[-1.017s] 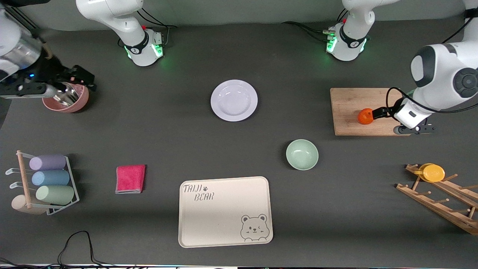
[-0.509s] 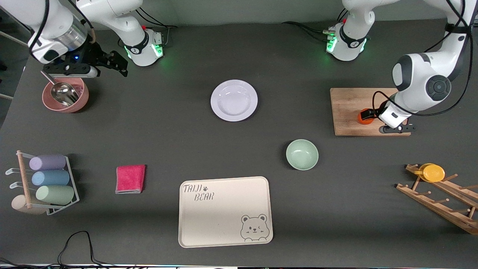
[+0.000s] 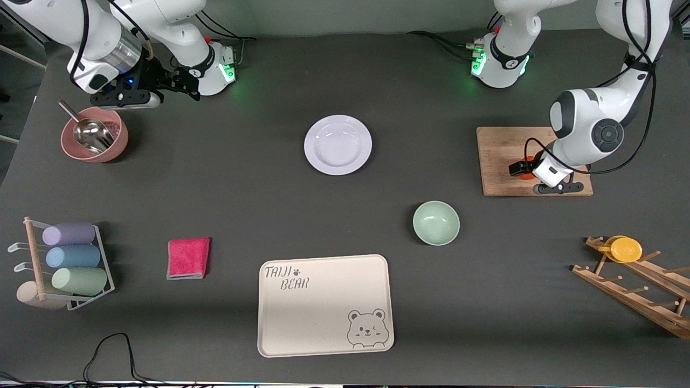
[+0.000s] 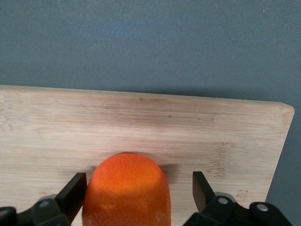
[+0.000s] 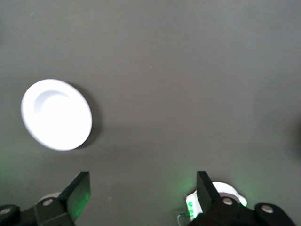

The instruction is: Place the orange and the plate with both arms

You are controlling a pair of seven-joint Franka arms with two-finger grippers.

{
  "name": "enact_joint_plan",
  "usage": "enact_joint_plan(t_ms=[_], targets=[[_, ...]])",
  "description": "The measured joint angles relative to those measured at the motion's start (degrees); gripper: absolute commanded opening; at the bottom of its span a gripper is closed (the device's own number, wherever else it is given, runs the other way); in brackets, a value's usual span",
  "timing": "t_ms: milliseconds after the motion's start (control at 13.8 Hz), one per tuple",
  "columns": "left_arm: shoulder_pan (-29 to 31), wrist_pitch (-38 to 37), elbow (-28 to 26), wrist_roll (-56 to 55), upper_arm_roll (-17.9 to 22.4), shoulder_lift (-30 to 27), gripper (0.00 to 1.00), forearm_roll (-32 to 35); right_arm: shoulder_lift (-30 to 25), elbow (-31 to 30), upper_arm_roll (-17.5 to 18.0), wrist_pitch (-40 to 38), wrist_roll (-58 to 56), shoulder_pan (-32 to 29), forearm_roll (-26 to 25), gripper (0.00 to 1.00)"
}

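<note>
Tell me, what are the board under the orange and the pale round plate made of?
The board looks like bamboo or light wood with a matte finish: fine parallel grain streaks show in the left wrist view. The plate is glossy and pale lavender-white, with soft highlights on its rim; that suggests smooth plastic or glazed ceramic, and the look alone cannot settle which.

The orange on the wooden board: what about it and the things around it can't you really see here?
- Front view: orange mostly covered by the left gripper.
- Left wrist view: its lower part is cut off by the edge.
- Left wrist view: cutting board cut off too.
- Front view: pink bowl contents hidden under the metal scoop.
</note>
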Motion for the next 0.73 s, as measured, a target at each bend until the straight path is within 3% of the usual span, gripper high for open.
enact_joint_plan(t_ms=[145, 291, 436, 726], targets=[[0.01, 0.0, 0.0, 0.0, 0.0, -0.02, 0.53, 0.0, 0.25, -2.13, -2.34, 1.75, -3.73, -0.01, 4.53, 1.0], [0.01, 0.0, 0.01, 0.08, 0.0, -0.02, 0.0, 0.0, 0.43, -5.82, -5.18, 4.62, -9.42, -0.05, 9.49, 1.0], [0.01, -0.7, 0.06, 0.16, -0.05, -0.32, 0.0, 0.0, 0.64, -10.6, -7.57, 8.63, -15.19, -0.08, 15.74, 1.0], [-0.07, -3.93, 1.14, 0.14, -0.74, -1.6, 0.0, 0.0, 2.2, -19.99, -9.13, 15.96, -27.69, -0.07, 31.03, 1.0]])
